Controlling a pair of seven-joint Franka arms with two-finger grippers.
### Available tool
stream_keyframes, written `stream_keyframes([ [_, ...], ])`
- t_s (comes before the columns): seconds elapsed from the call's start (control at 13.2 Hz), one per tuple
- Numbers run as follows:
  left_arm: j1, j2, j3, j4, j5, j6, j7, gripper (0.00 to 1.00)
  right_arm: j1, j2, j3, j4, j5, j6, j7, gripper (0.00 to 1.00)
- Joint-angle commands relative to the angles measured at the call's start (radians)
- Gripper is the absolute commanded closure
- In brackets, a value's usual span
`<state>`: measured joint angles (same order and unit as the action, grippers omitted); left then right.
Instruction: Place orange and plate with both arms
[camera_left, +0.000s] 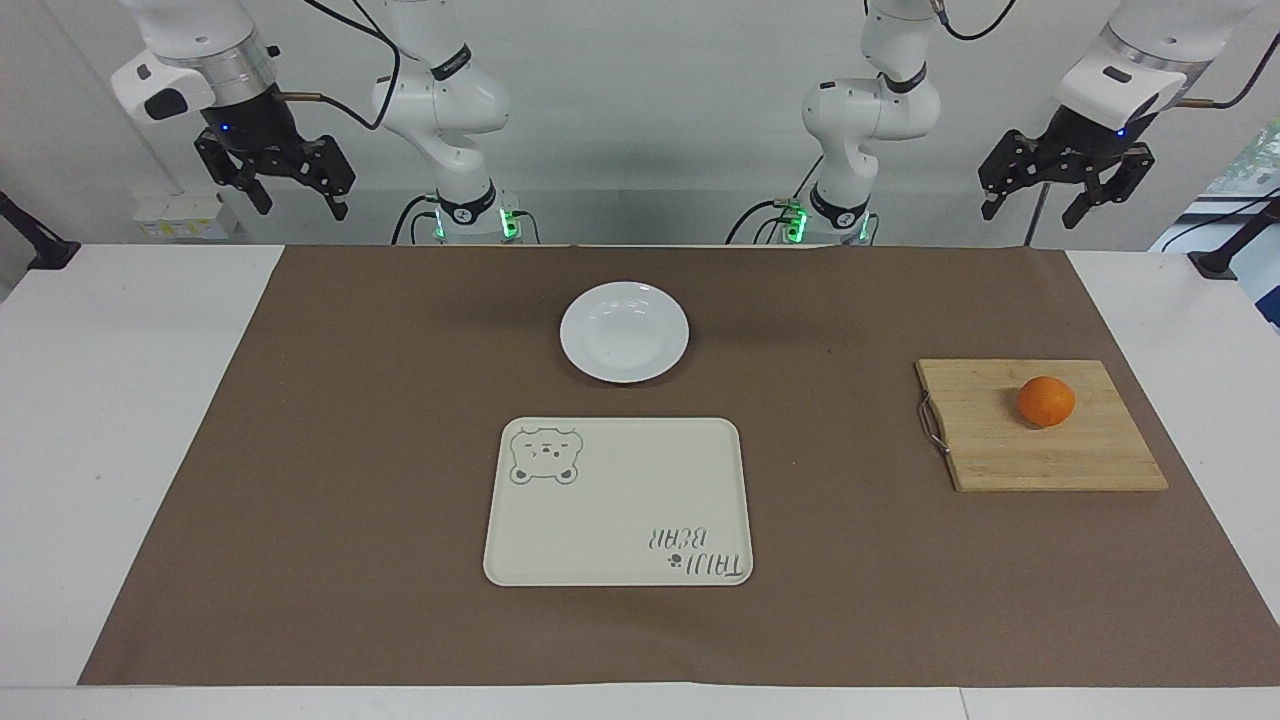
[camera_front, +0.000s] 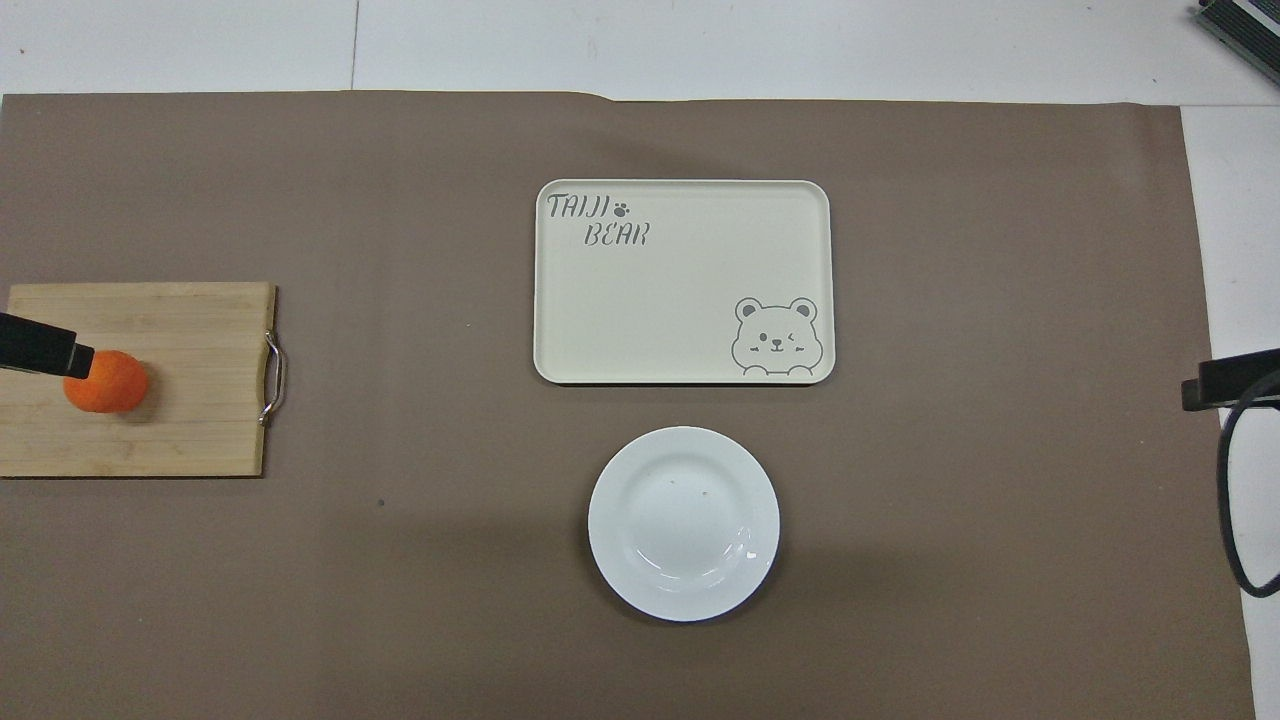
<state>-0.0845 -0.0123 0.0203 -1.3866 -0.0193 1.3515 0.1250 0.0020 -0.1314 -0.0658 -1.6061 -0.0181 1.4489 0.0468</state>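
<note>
Tray (camera_left: 617, 500): cream, printed "TAIJI BEAR" beside a bear drawing, mid-mat
Plate (camera_left: 624, 331): bare, just nearer the robots than the tray
Orange (camera_left: 1046, 401): on a wooden board (camera_left: 1040, 450), toward the left arm's end
Left gripper (camera_left: 1066, 195): raised, fingers spread, empty
Right gripper (camera_left: 282, 190): raised, fingers spread, empty
Brown mat (camera_left: 300, 450): open around every item

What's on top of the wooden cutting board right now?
Only the orange sits on the cutting board, toward its end away from the metal handle. The board's underside and the mat beneath it are covered.
</note>
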Motion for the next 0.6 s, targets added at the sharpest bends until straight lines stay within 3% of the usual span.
stream_keyframes([
  [0.0, 0.003, -0.014, -0.003, -0.008, 0.005, -0.011, -0.007, 0.0, -0.008, 0.012, 0.004, 0.017, 0.009, -0.002, -0.007, 0.0],
  [0.53, 0.006, -0.014, -0.003, -0.008, 0.002, -0.011, -0.007, 0.0, -0.008, 0.012, 0.004, 0.017, 0.009, -0.004, -0.007, 0.0],
])
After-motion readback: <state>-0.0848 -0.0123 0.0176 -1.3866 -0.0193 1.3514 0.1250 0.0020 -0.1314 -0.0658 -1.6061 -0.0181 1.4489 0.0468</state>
